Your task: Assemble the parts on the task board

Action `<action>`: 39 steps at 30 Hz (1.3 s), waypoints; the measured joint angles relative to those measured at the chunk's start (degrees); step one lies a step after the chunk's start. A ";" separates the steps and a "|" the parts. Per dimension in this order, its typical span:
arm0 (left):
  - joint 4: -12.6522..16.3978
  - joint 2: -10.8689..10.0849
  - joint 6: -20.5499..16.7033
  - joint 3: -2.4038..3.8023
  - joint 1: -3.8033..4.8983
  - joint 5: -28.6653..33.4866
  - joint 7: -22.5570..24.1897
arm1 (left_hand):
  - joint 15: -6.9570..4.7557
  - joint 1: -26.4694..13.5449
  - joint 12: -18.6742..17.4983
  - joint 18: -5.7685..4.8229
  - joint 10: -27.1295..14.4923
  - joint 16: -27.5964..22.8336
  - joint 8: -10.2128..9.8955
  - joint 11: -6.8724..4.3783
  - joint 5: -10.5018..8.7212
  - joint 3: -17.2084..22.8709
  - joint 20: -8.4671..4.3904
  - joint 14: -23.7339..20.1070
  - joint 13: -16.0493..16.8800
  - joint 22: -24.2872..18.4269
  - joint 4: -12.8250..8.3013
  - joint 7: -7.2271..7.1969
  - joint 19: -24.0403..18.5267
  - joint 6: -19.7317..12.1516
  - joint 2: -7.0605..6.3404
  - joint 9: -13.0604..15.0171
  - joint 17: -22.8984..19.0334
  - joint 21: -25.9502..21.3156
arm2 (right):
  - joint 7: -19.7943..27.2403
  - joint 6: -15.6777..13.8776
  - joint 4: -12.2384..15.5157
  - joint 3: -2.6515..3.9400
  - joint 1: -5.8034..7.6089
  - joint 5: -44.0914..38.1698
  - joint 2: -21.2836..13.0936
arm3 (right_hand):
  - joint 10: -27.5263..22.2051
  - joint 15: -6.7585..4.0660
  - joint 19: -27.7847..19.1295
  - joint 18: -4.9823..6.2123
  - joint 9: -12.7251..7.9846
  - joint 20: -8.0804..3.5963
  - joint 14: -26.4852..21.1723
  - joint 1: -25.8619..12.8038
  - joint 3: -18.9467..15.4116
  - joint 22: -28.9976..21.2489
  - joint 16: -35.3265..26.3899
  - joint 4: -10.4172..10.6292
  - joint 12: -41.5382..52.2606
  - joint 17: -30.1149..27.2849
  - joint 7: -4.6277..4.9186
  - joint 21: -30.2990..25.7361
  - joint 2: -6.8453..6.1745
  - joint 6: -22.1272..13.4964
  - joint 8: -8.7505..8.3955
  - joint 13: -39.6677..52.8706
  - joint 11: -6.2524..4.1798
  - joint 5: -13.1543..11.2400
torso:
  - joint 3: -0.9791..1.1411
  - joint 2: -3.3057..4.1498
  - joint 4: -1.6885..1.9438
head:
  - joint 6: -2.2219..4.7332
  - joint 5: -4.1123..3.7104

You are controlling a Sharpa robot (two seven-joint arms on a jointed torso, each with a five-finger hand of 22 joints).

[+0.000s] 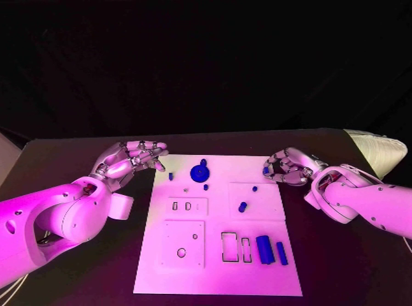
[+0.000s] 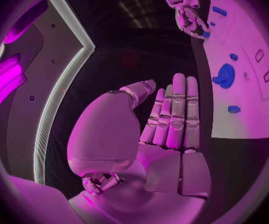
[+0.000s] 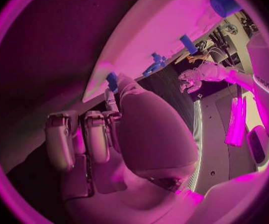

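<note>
Right hand (image 1: 286, 167) sits at the task board's (image 1: 261, 287) 2 o'clock corner, fingers curled round a small blue part (image 1: 266, 170) — looks pinched between fingertips, the part just inside the board's right edge. Left hand (image 1: 132, 159) hovers at the board's 10 o'clock corner, off the edge; fingers slightly curled and close together, holding nothing.

Handling, my read: parts are small rigid plastic, light, prob. smooth — easy to slip or twist in a fingertip pinch. Take hold across the short sides, mid-length.

Other parts on board: round blue gear-like piece (image 1: 199, 172) at 12 o'clock, near the left hand; small peg (image 1: 242, 206) at ctr; two blue bars (image 1: 265, 249) at 5 o'clock, well apart from both hands.
</note>
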 measured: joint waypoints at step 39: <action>-0.55 0.10 0.01 -0.01 0.00 0.00 -0.26 | 0.00 0.00 0.00 0.00 0.00 0.26 0.00 0.00 0.00 0.00 0.17 0.00 0.05 0.12 0.00 0.00 -0.17 0.00 0.00 0.07 0.03 0.43 | -8.00 -6.39 13.18 0.34 4.74 -0.98 -0.46 | -0.10 -2.25 -0.11 0.00 0.71 -2.14 0.00 -2.70 6.87 0.02 0.00 0.10 1.78 -0.02 -1.92 1.84 -0.23 3.11 5.05 0.00 -2.34 -2.87 | -0.27 -0.39 -0.14 | -0.16 0.63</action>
